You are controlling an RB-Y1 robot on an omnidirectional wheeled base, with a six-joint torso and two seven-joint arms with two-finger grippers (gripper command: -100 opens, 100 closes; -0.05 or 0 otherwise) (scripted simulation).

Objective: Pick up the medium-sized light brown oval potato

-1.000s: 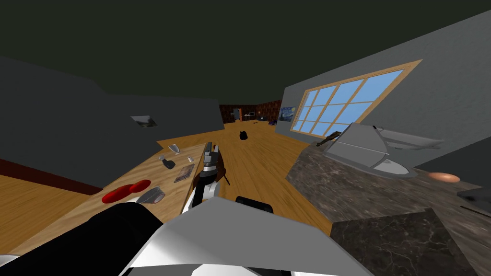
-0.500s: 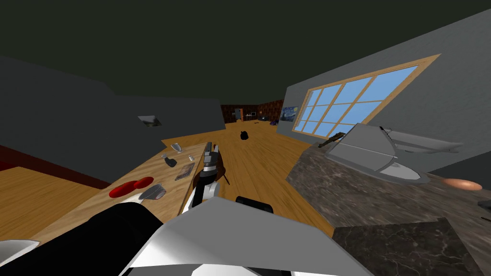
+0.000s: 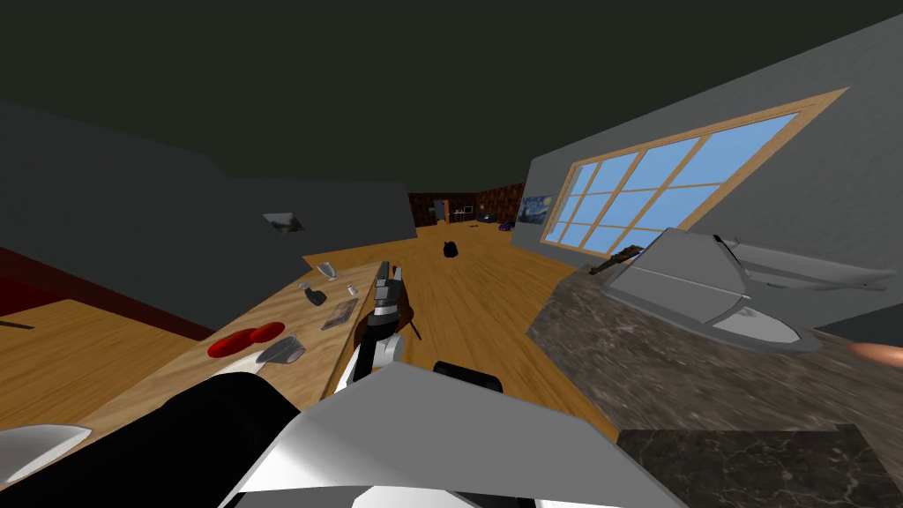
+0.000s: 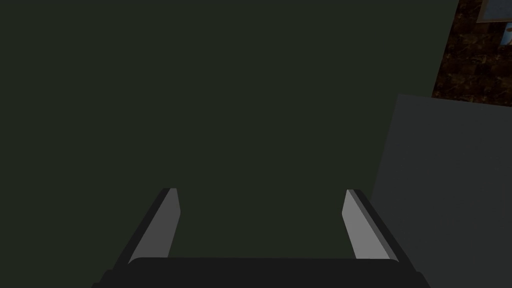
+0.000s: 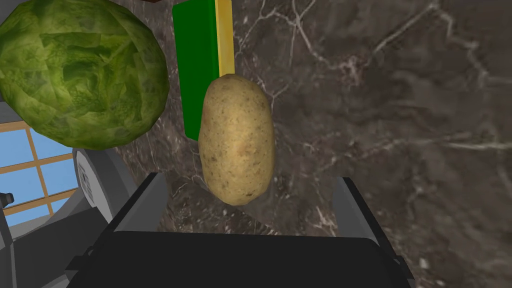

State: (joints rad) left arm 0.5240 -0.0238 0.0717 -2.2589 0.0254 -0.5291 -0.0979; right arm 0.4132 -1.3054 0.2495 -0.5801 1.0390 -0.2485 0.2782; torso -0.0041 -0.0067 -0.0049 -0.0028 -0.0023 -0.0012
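On the dark marbled counter (image 5: 400, 125), the light brown oval potato (image 5: 236, 139) lies lengthwise between the right gripper's (image 5: 250, 180) wide-spread fingers (image 5: 145, 200), untouched.

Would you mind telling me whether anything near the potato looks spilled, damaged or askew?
Nothing stands out. The potato lies whole on the dark marbled counter, its near end between the open right tool's fingers, with a lettuce and a green-and-yellow block beyond it.

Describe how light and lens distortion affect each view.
Head view: the wide lens slants and stretches the window, and the ceiling is dark. Left wrist view: very dim, though the left gripper shows pale, open fingers. Right wrist view: evenly lit, the potato and the counter show plain colours without glare.
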